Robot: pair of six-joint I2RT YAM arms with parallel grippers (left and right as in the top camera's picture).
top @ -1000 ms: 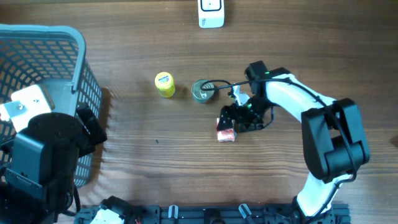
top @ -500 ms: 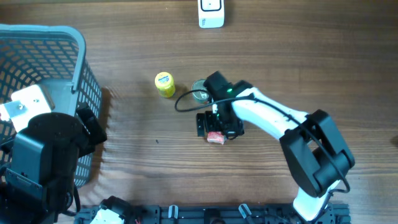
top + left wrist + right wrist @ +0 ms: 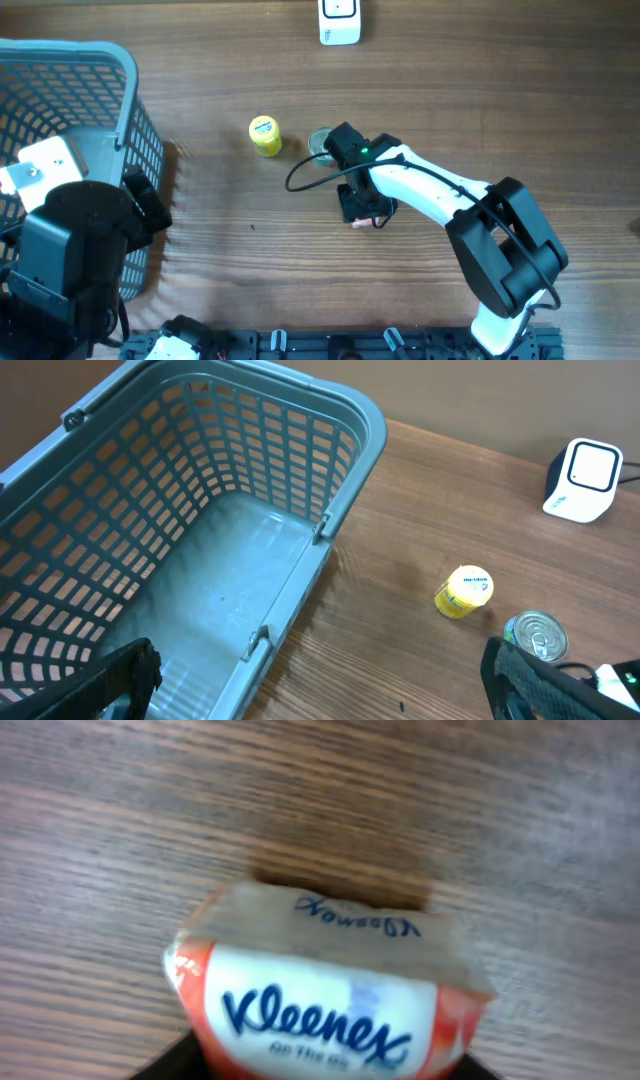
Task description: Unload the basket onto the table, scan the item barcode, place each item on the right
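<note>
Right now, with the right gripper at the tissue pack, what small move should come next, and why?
Probably finish closing on the Kleenex pack before lifting it. The right gripper seems only partly closed around it, the pack lies on the table, and the white scanner stands far off at the back edge.

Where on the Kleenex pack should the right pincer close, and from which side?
Across its long edges at mid-length, coming straight down. The Kleenex pack lies flat on the table, logo face up, so only its sides are free; it looks soft, so a central grip seems safest. The right pincer hangs right over it.
</note>
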